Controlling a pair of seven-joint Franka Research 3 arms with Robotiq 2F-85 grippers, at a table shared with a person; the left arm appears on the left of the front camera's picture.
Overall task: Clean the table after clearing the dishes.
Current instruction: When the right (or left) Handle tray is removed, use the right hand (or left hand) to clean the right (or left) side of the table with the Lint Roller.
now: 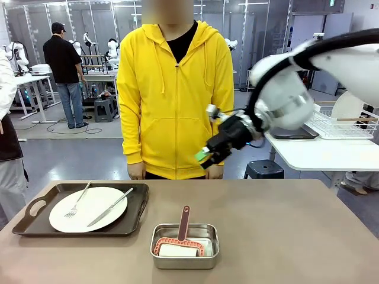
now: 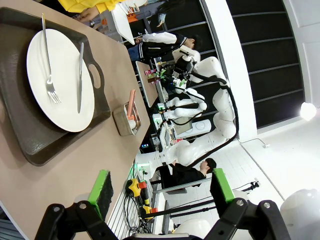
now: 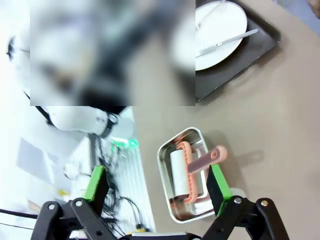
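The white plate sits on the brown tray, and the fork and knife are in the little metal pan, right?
Not quite. The fork and knife lie on the white plate, not in the little metal pan. The front view shows this. The plate does sit on the brown tray.

Workshop hall, daytime lighting: a grey floor runs back to glazed, metal-framed partitions. At right, a white side worktop carries a wire dish rack, with a dark stool below it. At left, a bystander in black stands beside more white worktops.
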